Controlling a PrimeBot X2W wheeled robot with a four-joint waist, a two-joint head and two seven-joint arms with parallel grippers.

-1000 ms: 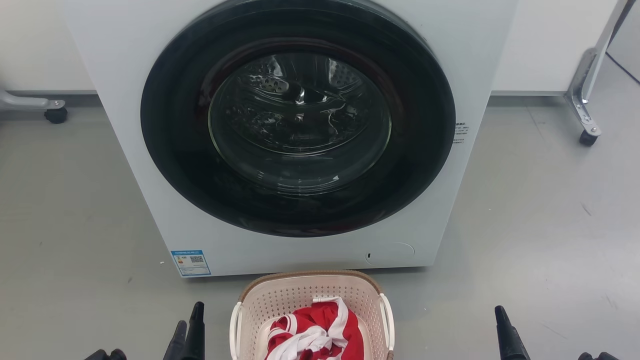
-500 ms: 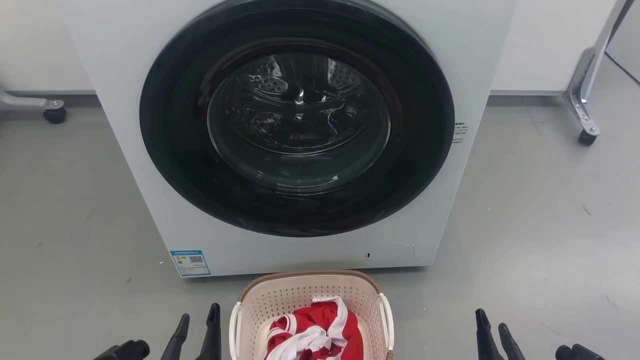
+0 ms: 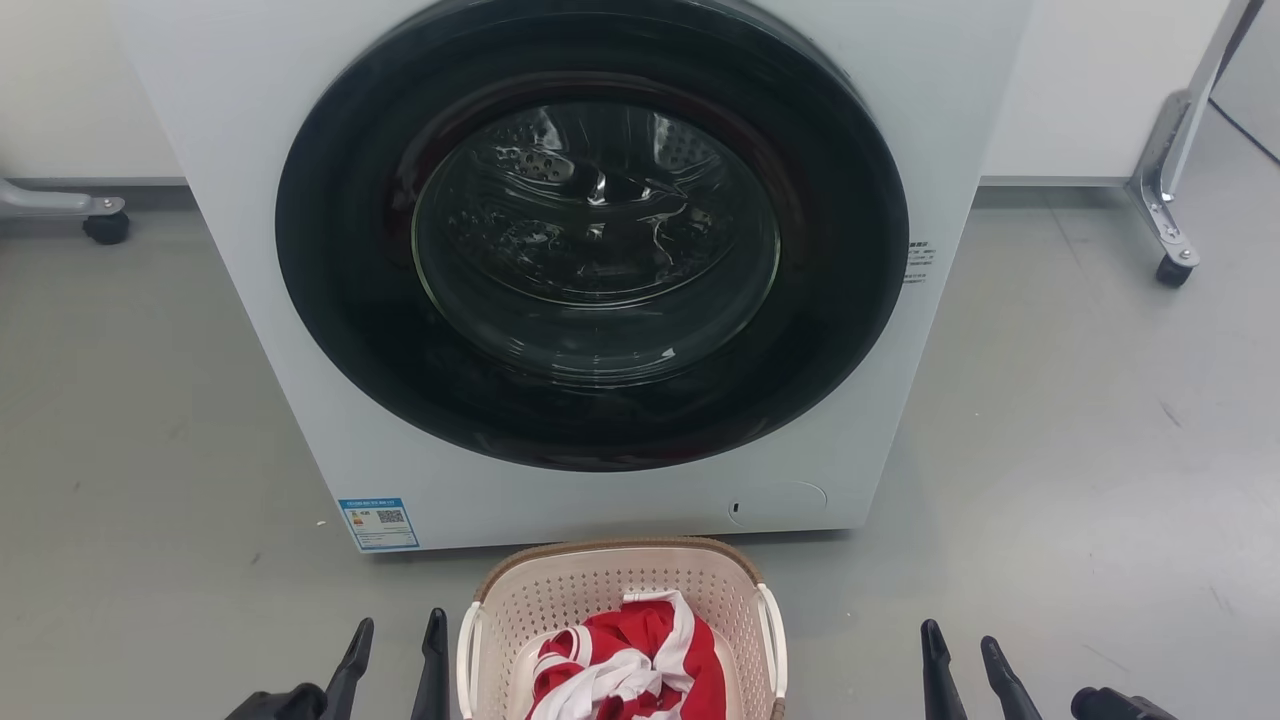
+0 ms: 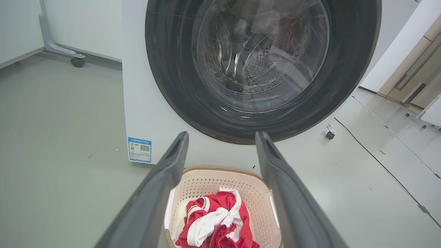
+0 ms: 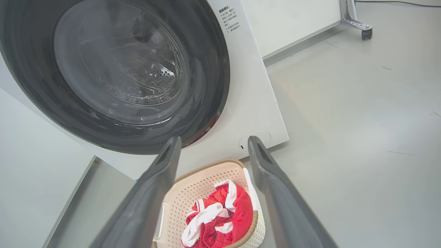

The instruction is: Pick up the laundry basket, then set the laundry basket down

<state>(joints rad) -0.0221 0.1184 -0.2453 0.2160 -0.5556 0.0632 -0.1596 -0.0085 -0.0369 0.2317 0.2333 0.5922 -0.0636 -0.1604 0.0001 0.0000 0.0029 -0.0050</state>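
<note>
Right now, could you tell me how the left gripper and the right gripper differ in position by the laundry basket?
The left gripper stands close beside the left handle of the laundry basket; the right gripper stands far off the right handle, bare floor between. The left gripper's fingers lean right, the right gripper's lean left. Both are open and touch nothing.

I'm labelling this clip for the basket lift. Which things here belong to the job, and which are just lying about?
Job:
basket
left gripper, open, close beside the basket
right gripper, open, farther off

Lying about:
washer, behind the basket
red-and-white garment, inside the basket
sticker on the washer
castor on the floor
</note>
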